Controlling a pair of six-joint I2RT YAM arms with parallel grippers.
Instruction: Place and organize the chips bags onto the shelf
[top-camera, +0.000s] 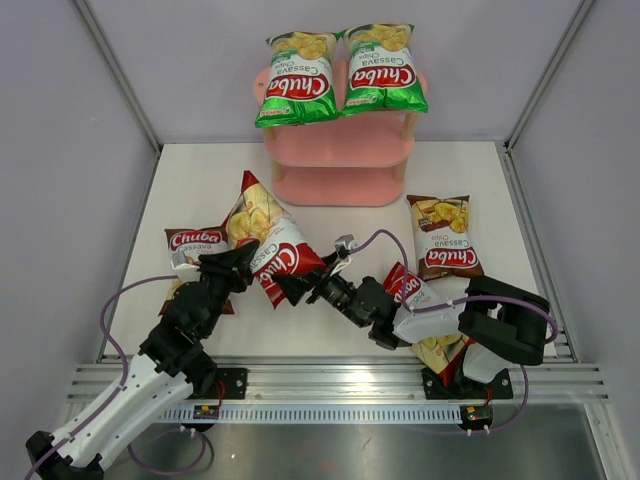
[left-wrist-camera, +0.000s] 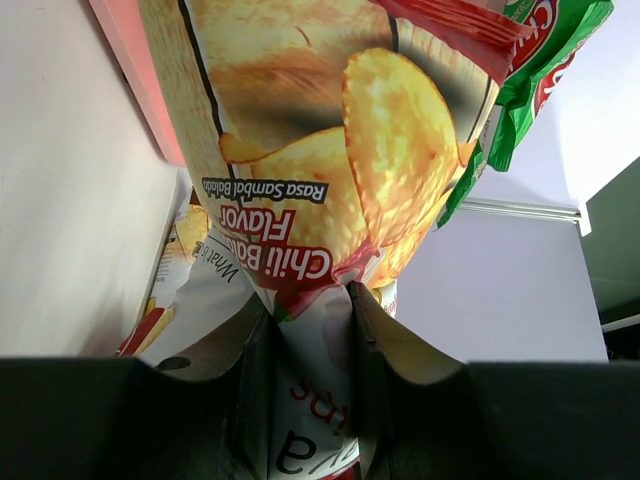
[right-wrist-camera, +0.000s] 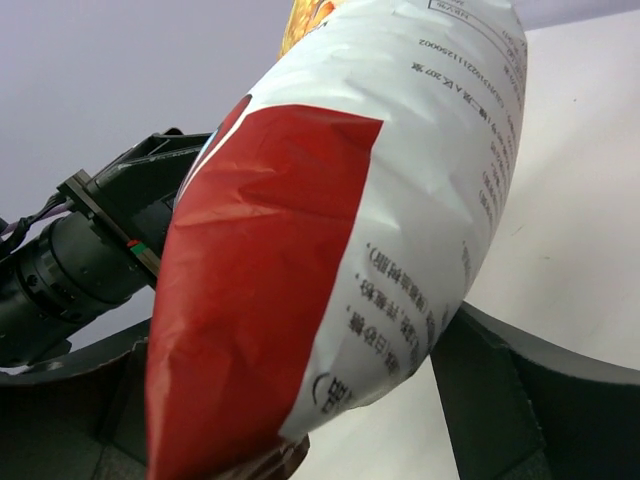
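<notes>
A red chips bag (top-camera: 268, 240) hangs tilted above the table, and my left gripper (top-camera: 240, 262) is shut on its side. In the left wrist view the fingers (left-wrist-camera: 262, 330) pinch the bag (left-wrist-camera: 300, 150) into a narrow fold. My right gripper (top-camera: 312, 285) stands open around the bag's lower end. In the right wrist view the bag (right-wrist-camera: 340, 230) fills the gap, with the right finger (right-wrist-camera: 480, 370) a little apart from it. Two green bags (top-camera: 295, 80) (top-camera: 385, 68) lie side by side on top of the pink shelf (top-camera: 340, 160).
A dark brown bag (top-camera: 445, 235) lies flat on the table right of the shelf. Another brown bag (top-camera: 195, 240) lies under my left arm. A second red bag (top-camera: 410, 290) sits beneath my right arm. Grey walls close in the sides.
</notes>
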